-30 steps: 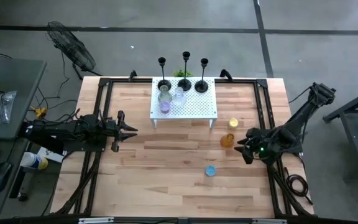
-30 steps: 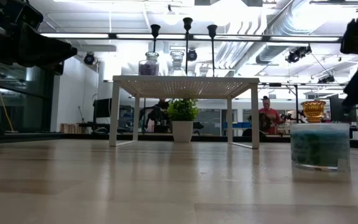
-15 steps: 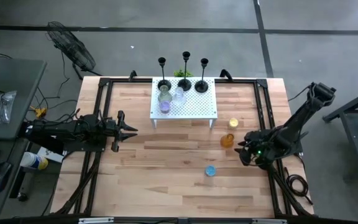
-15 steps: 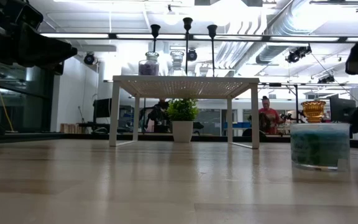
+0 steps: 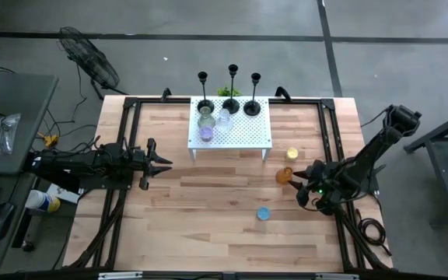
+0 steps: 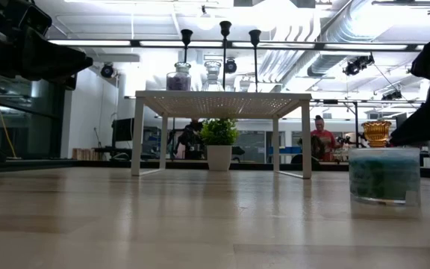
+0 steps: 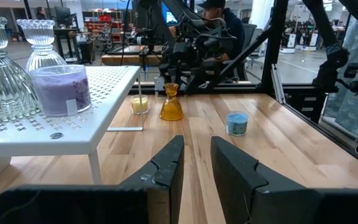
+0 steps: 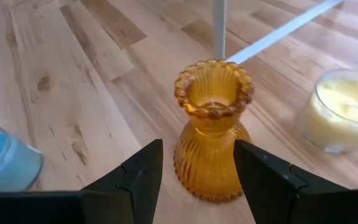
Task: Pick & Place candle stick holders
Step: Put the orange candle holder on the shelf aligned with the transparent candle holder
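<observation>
Three thin black candlesticks (image 5: 232,74) stand on round bases at the far edge of a white perforated riser (image 5: 243,136), beside clear glass holders (image 5: 224,118) and a purple cup (image 5: 206,134). On the table right of the riser stand a yellow cup (image 5: 292,155), an orange ribbed glass holder (image 8: 213,130) and a blue cup (image 5: 264,213). My right gripper (image 8: 197,146) is open, tipped down, with the orange holder just ahead between its fingertips; I see no touch. My left gripper (image 7: 194,158) waits level at the table's left, open by a narrow gap, empty.
The riser's leg (image 8: 220,28) stands just beyond the orange holder. The yellow cup (image 8: 344,112) and the blue cup (image 8: 5,158) flank the holder at about a hand's width. A small potted plant (image 6: 219,142) sits behind the riser. Bare wood lies toward the near edge.
My right gripper has sunk toward the table and tipped up nearer to level, edging toward the orange holder. Its fingers have kept the same gap. Nothing on the table has moved.
</observation>
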Controlling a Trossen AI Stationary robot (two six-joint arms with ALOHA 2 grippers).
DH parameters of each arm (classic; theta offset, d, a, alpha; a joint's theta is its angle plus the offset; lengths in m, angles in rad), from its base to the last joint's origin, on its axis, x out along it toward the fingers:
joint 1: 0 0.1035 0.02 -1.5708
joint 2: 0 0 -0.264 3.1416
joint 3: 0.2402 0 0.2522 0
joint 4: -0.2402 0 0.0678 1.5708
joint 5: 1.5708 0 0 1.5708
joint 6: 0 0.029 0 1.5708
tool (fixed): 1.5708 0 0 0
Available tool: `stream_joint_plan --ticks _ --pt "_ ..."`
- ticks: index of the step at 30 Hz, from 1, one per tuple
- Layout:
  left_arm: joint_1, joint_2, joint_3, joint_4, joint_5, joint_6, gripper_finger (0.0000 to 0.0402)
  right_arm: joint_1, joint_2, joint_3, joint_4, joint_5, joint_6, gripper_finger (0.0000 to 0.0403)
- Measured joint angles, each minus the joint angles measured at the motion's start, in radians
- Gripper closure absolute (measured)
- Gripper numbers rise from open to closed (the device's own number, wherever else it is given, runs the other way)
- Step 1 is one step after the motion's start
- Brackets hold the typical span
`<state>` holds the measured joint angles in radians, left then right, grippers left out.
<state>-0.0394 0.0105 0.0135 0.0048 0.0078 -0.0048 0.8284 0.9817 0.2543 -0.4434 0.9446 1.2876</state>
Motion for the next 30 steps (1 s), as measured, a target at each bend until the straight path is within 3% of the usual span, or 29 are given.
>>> stream_joint_plan --ticks 14,30 --pt "0.0 0.0 0.0 0.0 0.0 0.0 0.0325 -0.043 0.135 0.0 0.115 0.052 -0.039 0.0212" --pt "0.0 0.0 0.0 0.0 0.0 0.0 0.0325 -0.133 0.203 0.0 0.243 0.07 -0.141 0.0212"
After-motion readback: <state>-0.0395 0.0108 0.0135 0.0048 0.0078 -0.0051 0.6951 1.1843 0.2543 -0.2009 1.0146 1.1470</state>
